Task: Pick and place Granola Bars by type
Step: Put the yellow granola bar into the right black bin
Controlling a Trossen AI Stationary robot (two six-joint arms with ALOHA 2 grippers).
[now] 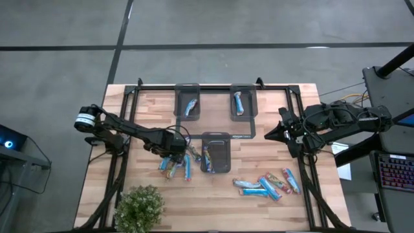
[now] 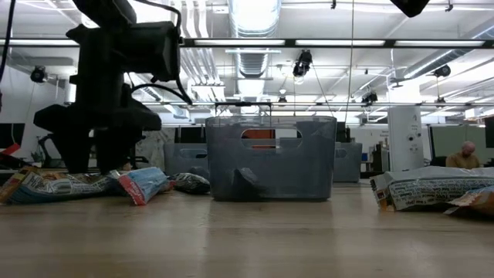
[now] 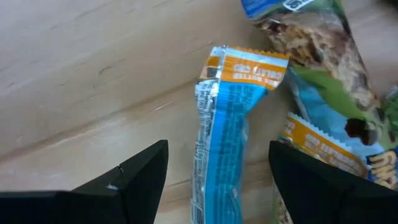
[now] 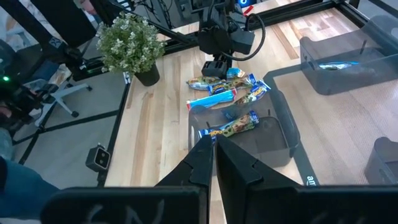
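My left gripper (image 1: 169,155) is open and low over the left pile of granola bars (image 1: 178,165). In the left wrist view its fingers (image 3: 137,180) stand on either side of a light-blue bar with an orange end (image 3: 221,124) that lies flat on the wood; other bars (image 3: 323,74) with green and brown print lie beside it. In the low view the gripper (image 2: 96,154) reaches down to the table among the wrappers (image 2: 143,184). My right gripper (image 1: 268,136) waits shut (image 4: 212,155) at the table's right side. A second group of bars (image 1: 268,184) lies near the right front.
Three dark grey trays: two at the far side (image 1: 187,115) (image 1: 251,110), each with a blue bar, and one in the middle (image 1: 223,155) holding a bar along its left wall. A potted plant (image 1: 139,207) stands at the near left corner. Black frame rails (image 1: 213,85) border the table.
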